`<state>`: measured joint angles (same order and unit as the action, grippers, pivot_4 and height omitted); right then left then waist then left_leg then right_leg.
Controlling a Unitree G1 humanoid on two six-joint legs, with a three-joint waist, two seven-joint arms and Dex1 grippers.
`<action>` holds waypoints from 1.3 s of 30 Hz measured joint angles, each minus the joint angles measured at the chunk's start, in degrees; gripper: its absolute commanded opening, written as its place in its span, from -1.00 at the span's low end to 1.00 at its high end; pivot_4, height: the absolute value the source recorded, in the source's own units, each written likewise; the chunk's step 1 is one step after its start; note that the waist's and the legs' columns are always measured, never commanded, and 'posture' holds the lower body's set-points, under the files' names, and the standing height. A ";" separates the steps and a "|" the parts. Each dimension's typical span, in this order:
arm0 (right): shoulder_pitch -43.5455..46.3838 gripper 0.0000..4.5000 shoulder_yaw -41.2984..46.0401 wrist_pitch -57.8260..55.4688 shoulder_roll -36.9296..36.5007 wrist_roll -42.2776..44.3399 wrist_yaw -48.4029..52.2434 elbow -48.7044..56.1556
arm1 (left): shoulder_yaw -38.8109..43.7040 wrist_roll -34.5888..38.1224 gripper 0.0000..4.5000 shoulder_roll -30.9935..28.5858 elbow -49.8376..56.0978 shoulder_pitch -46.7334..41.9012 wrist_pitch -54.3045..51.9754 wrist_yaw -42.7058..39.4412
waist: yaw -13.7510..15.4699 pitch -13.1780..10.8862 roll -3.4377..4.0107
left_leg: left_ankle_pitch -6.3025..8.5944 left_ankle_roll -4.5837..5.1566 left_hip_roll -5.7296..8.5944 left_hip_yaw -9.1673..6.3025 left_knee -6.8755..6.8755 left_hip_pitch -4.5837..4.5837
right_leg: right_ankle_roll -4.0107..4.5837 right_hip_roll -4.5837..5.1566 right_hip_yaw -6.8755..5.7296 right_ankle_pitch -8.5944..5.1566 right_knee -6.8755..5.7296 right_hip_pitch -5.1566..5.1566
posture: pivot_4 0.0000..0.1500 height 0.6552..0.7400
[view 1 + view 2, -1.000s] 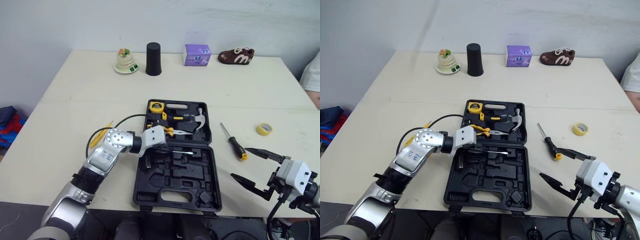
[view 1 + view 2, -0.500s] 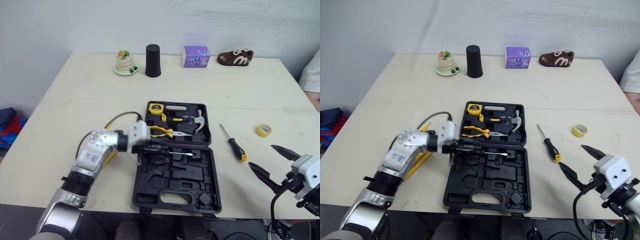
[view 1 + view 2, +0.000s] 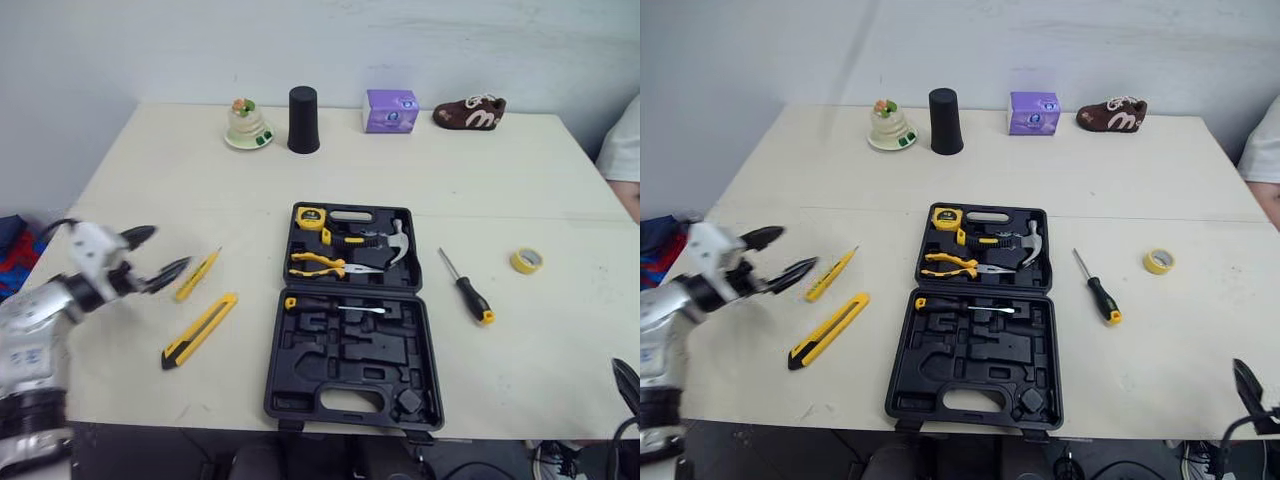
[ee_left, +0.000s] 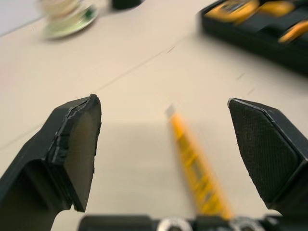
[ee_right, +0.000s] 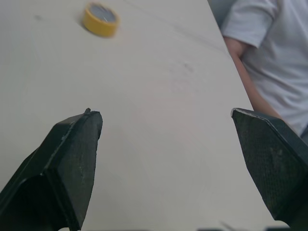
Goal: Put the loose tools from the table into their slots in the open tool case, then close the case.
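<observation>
Pulled back from the open tool case (image 3: 352, 352), the left gripper (image 3: 160, 255) now hangs spread wide and empty well to the case's left. A slim yellow tool (image 3: 198, 274) and a yellow utility knife (image 3: 200, 330) lie loose between it and the case, and the black-handled screwdriver (image 3: 320, 304) it had been holding over the case now lies in a slot in the near half. The right gripper (image 5: 163, 115) has dropped away from the case's right side, its fingers far apart with nothing between them, and a second screwdriver (image 3: 468, 288) and a yellow tape roll (image 3: 527, 260) lie loose on that side of the case.
</observation>
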<state>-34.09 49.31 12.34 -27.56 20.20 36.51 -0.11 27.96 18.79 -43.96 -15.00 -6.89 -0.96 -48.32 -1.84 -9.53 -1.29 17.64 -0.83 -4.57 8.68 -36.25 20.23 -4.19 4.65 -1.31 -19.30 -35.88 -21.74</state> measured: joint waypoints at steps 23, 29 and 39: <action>12.01 1.00 -13.00 -20.16 -13.16 12.16 4.61 8.62 | -2.63 15.16 0.95 0.96 22.18 4.49 -10.96 -4.70 | 0.16 -0.03 0.16 | -0.28 -0.09 -0.11 0.06 0.21 0.15 | 0.21 -0.18 0.00 -0.03 -0.08 -0.29 | 1.00 1.00; 19.35 1.00 -21.86 -45.34 -21.28 15.08 -1.85 19.24 | -12.08 21.04 0.95 -0.09 36.14 -0.09 -20.25 -7.30 | 0.04 -0.06 0.08 | -0.36 -0.16 -0.09 0.21 0.13 0.31 | 0.09 -0.33 0.21 0.03 -0.12 -0.57 | 1.00 1.00; 31.73 1.00 -32.50 -58.33 -20.92 13.13 -7.26 19.89 | -17.01 25.52 0.95 -0.26 44.71 -0.41 -26.98 -7.85 | 0.12 -0.07 0.08 | -0.59 -0.55 -0.13 0.15 -0.22 0.89 | 0.03 -1.08 0.45 0.07 -0.12 -1.00 | 1.00 1.00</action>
<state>-2.36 16.81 -46.00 -48.48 33.32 29.25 19.78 10.96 44.31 -44.22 29.71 -7.30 -27.94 -56.17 -1.72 -9.60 -1.21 17.04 -1.38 -4.69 8.82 -36.47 21.12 -4.16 3.57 -0.86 -19.23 -36.00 -22.75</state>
